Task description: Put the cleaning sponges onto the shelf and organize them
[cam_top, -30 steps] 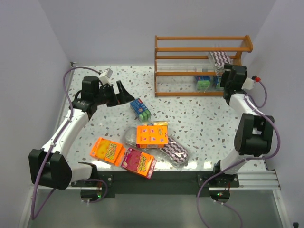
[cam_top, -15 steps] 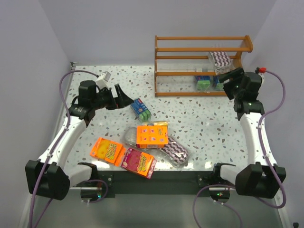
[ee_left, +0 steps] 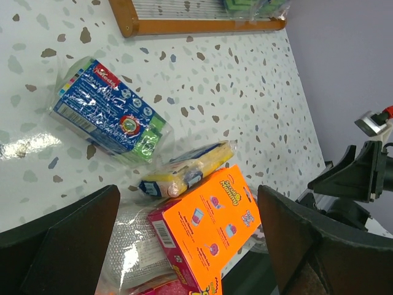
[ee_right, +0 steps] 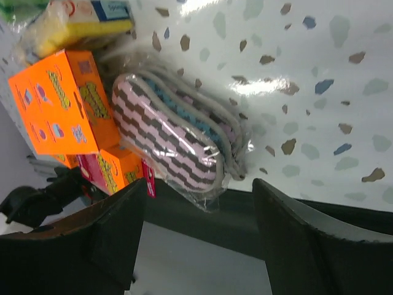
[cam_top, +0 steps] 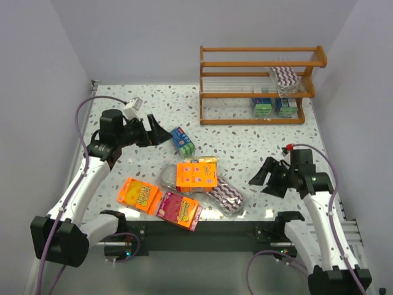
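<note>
Speckled table (cam_top: 258, 147) | blue-green pack (cam_top: 182, 141) just beside left tool (cam_top: 161, 127) | not touching

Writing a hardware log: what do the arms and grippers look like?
The left arm and right arm: white links, black joints, a purple cable looped alongside. The left gripper and right gripper: black, broad wedge fingers. A red cap by the right wrist.

The orange-brown wooden three-tier shelf (cam_top: 245, 121) stands at 1 o'clock on the speckled table (cam_top: 258, 150). A clear-wrapped zigzag oval pad pack (cam_top: 284, 76) lies at the right end of its middle tier, above two blue-and-green sponge packs (cam_top: 264, 109) on the bottom tier. An orange cardboard box (cam_top: 196, 175) lies mid-table. Around that box:
- At 11 o'clock, a blue-and-green wrapped block (cam_top: 182, 141).
- At 1 o'clock, a yellow block (cam_top: 207, 161), touching the box.
- At 4 o'clock, clear-wrapped zigzag oval pads (cam_top: 224, 196).
- At 7 o'clock, a pink flat pack (cam_top: 179, 209).
- At 8 o'clock, an orange flat pack (cam_top: 139, 195).
</note>
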Action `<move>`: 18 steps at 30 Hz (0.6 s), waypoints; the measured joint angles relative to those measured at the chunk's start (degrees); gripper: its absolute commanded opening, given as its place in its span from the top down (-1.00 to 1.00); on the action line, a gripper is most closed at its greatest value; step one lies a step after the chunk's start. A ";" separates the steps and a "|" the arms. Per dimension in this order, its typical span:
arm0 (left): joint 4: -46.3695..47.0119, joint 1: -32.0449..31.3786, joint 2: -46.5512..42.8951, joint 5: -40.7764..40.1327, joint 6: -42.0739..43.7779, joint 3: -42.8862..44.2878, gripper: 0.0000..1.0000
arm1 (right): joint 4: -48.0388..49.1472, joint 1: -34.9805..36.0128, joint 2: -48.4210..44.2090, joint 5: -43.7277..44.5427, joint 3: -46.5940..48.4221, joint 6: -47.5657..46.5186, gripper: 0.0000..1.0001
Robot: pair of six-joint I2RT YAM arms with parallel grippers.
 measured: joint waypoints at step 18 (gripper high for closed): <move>0.04 0.00 -0.39 0.87 -0.07 -2.86 -1.00 | -4.76 6.05 2.91 -8.11 -9.09 -2.60 -0.54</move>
